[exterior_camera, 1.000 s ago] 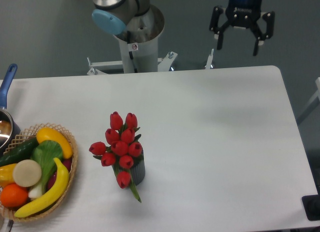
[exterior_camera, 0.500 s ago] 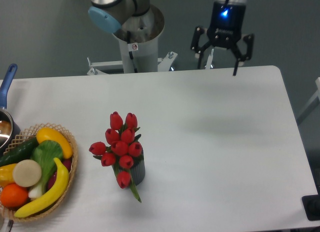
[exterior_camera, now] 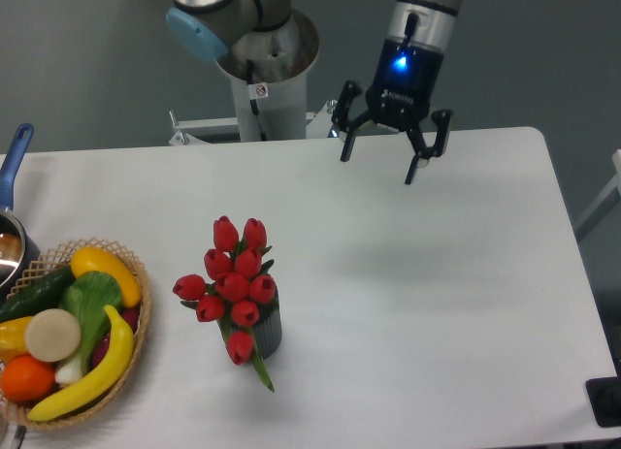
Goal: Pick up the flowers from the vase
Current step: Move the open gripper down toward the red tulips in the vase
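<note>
The end effector [exterior_camera: 377, 163] hangs in the air over the back part of the white tabletop [exterior_camera: 437, 274]. Its two black fingers [exterior_camera: 415, 166] are spread wide apart and hold nothing. A blue light glows on it. The arm goes up from it and leans a little to the right.

The red tulips [exterior_camera: 233, 282] are well apart from it, down and to the left. They stand in the small dark grey vase [exterior_camera: 268, 335] on the tabletop.

At the left edge sits a wicker basket [exterior_camera: 136, 344] with a banana [exterior_camera: 89, 376] and other fruit and vegetables.
</note>
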Controlling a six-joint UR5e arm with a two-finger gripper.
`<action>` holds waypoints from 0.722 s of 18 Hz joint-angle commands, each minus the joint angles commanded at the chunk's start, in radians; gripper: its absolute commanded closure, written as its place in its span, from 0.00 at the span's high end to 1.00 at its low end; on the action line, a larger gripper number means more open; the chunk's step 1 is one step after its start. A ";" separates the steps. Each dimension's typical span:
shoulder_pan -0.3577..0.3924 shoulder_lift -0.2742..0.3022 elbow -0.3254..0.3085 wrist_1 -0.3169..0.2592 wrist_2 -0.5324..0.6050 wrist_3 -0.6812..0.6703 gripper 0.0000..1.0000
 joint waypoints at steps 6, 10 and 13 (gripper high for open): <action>-0.048 -0.071 0.014 0.020 -0.081 0.038 1.00; -0.083 -0.107 0.014 0.020 -0.106 0.038 1.00; -0.104 -0.149 0.014 0.020 -0.175 0.038 1.00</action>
